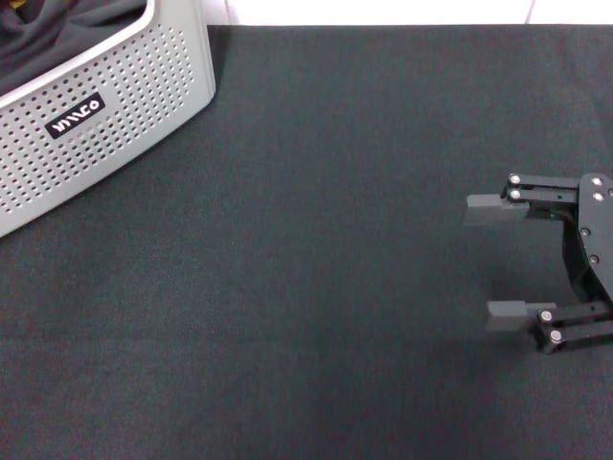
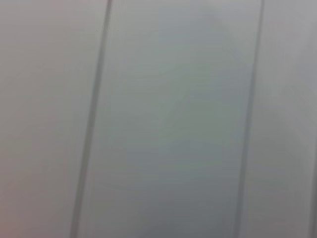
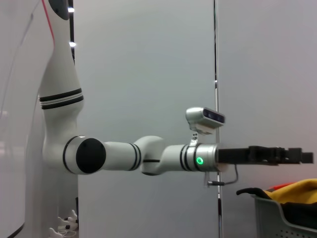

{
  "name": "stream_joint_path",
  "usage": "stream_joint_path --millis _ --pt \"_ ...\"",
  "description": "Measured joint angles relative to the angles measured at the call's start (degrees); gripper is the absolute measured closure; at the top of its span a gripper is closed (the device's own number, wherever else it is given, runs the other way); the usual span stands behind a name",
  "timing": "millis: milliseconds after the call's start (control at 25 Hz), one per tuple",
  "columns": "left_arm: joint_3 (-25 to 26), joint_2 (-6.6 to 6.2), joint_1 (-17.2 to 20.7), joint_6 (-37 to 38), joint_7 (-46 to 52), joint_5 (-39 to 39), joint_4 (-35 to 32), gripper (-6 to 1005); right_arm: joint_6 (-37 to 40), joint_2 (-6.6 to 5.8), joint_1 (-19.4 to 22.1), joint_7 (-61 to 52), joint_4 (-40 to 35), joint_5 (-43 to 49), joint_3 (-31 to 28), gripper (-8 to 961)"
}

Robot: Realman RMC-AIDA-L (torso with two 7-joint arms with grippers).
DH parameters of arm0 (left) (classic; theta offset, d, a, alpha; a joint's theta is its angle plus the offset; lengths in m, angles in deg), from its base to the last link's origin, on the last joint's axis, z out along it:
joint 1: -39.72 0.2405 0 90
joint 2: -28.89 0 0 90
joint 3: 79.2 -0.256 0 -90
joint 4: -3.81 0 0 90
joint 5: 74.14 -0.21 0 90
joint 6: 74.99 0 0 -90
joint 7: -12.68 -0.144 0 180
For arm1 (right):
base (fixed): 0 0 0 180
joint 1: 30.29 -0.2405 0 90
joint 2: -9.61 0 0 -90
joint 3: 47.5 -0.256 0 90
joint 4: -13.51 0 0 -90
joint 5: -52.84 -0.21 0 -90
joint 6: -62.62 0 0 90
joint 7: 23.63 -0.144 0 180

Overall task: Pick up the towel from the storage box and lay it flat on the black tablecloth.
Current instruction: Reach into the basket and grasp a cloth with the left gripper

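The black tablecloth (image 1: 316,240) is covering the surface, the right pincer (image 1: 498,264) hovering open above it. The soft towel (image 3: 297,191) is sitting bunched in the storage box (image 1: 105,125); the left pincer (image 3: 297,155) is reaching over it, its jaw state unclear, and pinching a raised fold looks best.

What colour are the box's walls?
Light grey, perforated, with a white rim; the box shows best in the head view.

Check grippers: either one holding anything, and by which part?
Right gripper: jaws open over the black tablecloth, holding nothing. Left gripper reaches above the storage box, holding nothing.
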Motion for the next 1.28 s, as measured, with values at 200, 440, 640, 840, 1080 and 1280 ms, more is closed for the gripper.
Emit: stream_joint_path --millis 200,440,640,840,1080,1280 --pt "4.2 0.12 3.7 0.3 1.4 -0.2 -2.6 291 -1.4 -0.12 -0.2 0.1 0.3 0.0 0.0 189" --pt "4.9 0.38 8.1 0.8 -1.9 0.2 -1.6 291 -1.7 -0.45 -0.2 0.1 0.3 0.0 0.0 189" --pt "4.9 1.3 9.2 0.9 -5.1 1.8 0.0 291 -1.8 -0.65 -0.5 0.2 -0.2 0.1 -0.1 189" --pt "5.0 1.49 9.3 1.0 -5.7 2.3 0.4 291 -1.8 -0.69 -0.9 0.2 0.1 0.2 -0.9 190" --pt "5.1 1.66 9.3 1.0 -7.9 4.5 3.3 291 -1.8 -0.69 -0.7 0.3 0.2 0.2 -1.4 190" --pt "7.8 1.66 9.4 1.6 -9.8 4.7 6.4 291 -1.6 -0.7 -0.6 0.3 0.2 0.2 -1.4 190"
